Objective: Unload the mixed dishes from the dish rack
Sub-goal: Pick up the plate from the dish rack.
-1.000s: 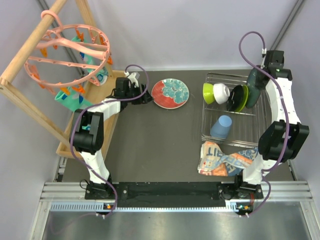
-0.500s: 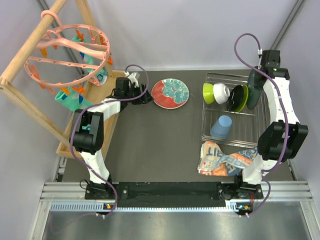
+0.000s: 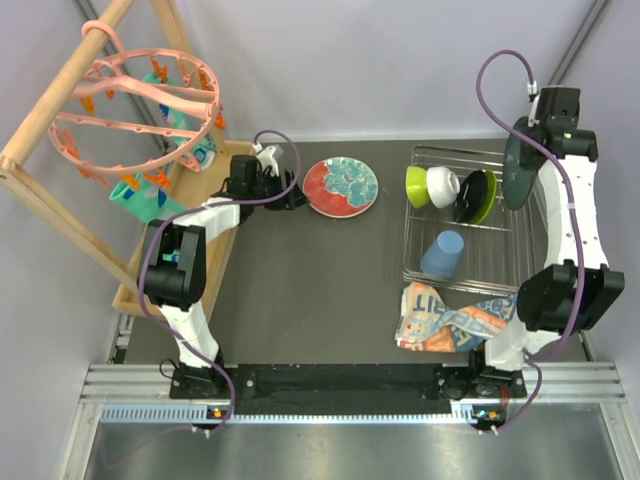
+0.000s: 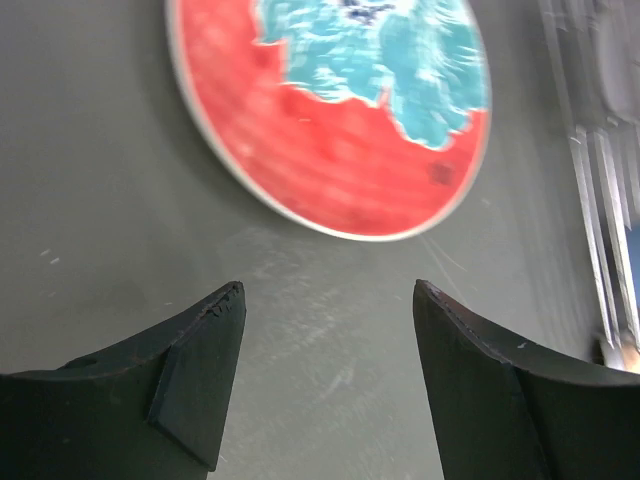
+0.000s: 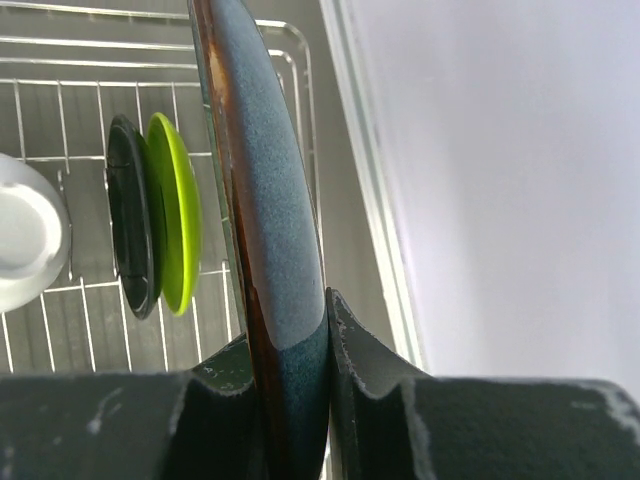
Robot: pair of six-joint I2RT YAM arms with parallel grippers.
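Dishes are sitting in the dish rack (image 3: 470, 152): two bowls (image 3: 443, 186), two plates (image 3: 485, 197), one cup (image 3: 442, 253). Right gripper (image 5: 290, 340) is pinching one teal plate (image 5: 265, 200) over its right side; left gripper (image 4: 328, 300) is gaping beside one red plate (image 4: 330, 110).

teal plate (image 5: 275, 200): glossy speckled glaze, likely ceramic
rack (image 3: 480, 255): thin shiny metal wire
tabletop (image 4: 300, 300): matt, faintly scuffed
frame (image 3: 60, 88): bare wood

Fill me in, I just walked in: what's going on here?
The right gripper pinches the dark teal plate, holding it on edge over the right end of the dish rack. The left gripper is open beside the red plate, which lies flat on the table. A lime-green bowl, a white bowl, a lime-green plate and a light blue cup sit in the rack.
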